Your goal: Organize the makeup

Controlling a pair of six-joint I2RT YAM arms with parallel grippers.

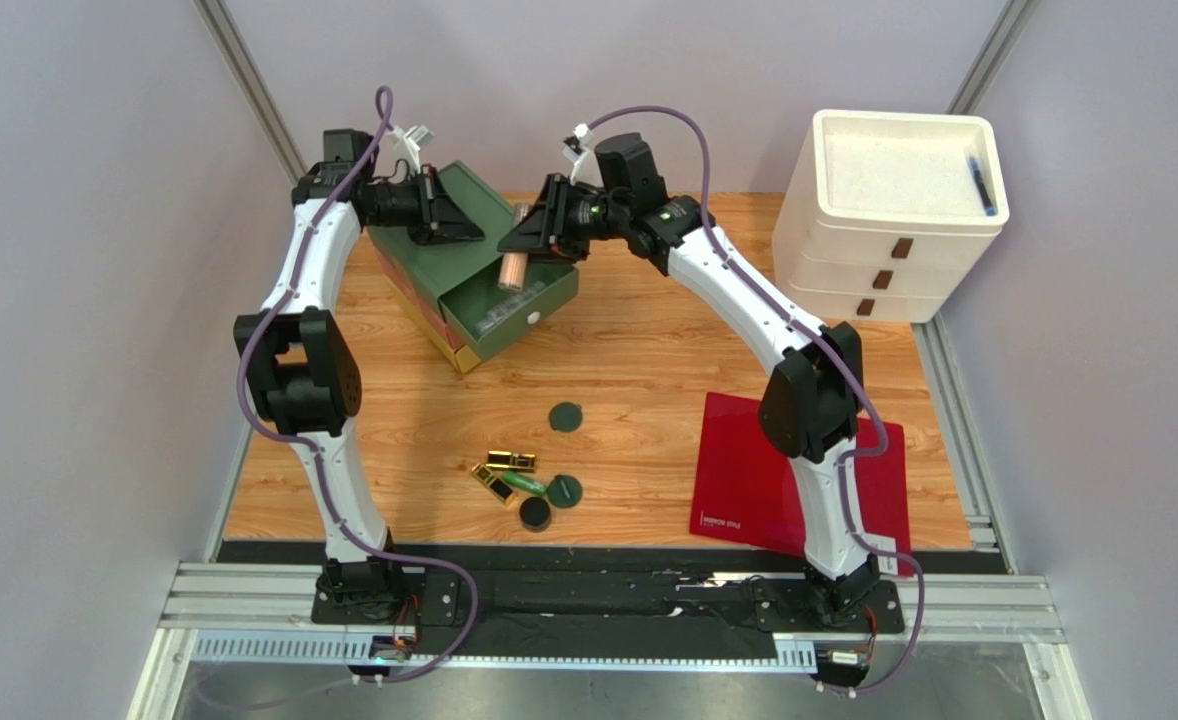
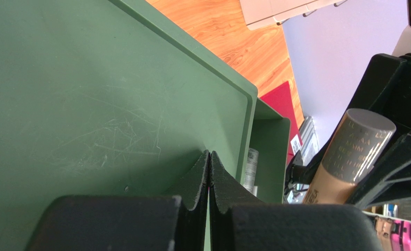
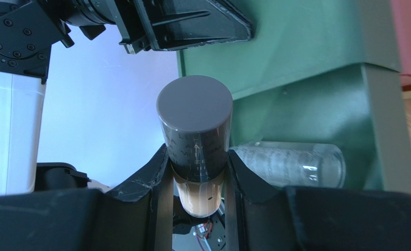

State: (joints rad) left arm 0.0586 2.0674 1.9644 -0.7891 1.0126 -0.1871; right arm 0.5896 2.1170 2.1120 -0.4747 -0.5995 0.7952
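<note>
Right tool (image 3: 197, 158) gripping grey-capped tube (image 3: 194, 117), lettering illegible

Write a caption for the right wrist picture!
Right end effector holds a grey-capped makeup tube over the open green drawer.

The grey-capped tan cylindrical tube (image 3: 194, 151) carries pale lettering on its cap. The matte plastic drawer box (image 2: 87, 104) is dull green, faintly scratched. The tabletop (image 1: 655, 360) shows orange-brown wood grain. The flat sheet (image 1: 733, 465) is deep red; two round compacts (image 1: 564, 417) are dark green, a third black; rectangular lipstick tubes (image 1: 513, 458) gold; the stacked drawer unit (image 1: 888, 210) white with brown handles (image 1: 882, 279).
</note>
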